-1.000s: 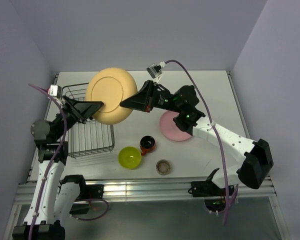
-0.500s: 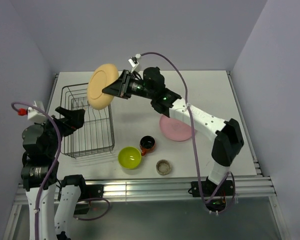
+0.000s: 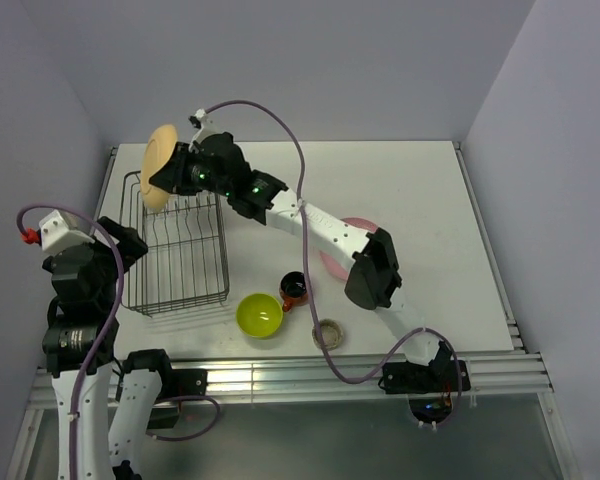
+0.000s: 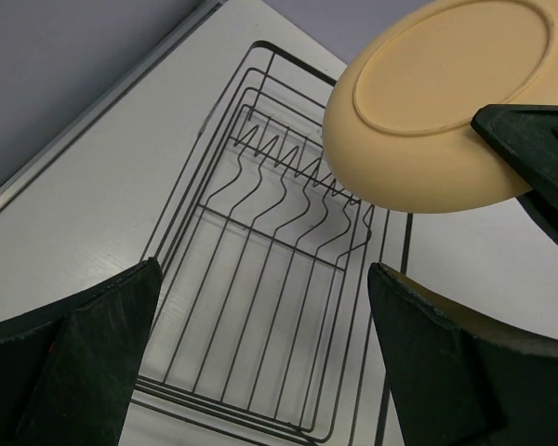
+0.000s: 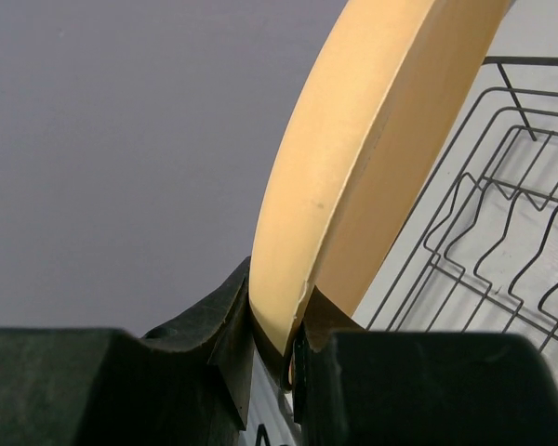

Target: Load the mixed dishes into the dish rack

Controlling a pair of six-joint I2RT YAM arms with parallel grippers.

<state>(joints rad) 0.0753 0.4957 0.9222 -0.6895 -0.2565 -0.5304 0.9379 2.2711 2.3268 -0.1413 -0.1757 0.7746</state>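
Note:
My right gripper is shut on the rim of the yellow-orange plate and holds it on edge, tilted, above the far end of the black wire dish rack. The right wrist view shows the fingers clamping the plate at its rim. My left gripper is open and empty above the rack's near half, with the plate ahead of it. The pink plate, lime-green bowl, red-orange mug and grey-beige cup sit on the table.
The right arm stretches across the table's middle and covers part of the pink plate. The rack's upright prongs stand at its far end, under the held plate. Grey walls close the table at the back and left.
The left gripper drew back from the yellow-orange plate to the near left. The right gripper carried the plate left, turning it on edge, to above the rack's far end.

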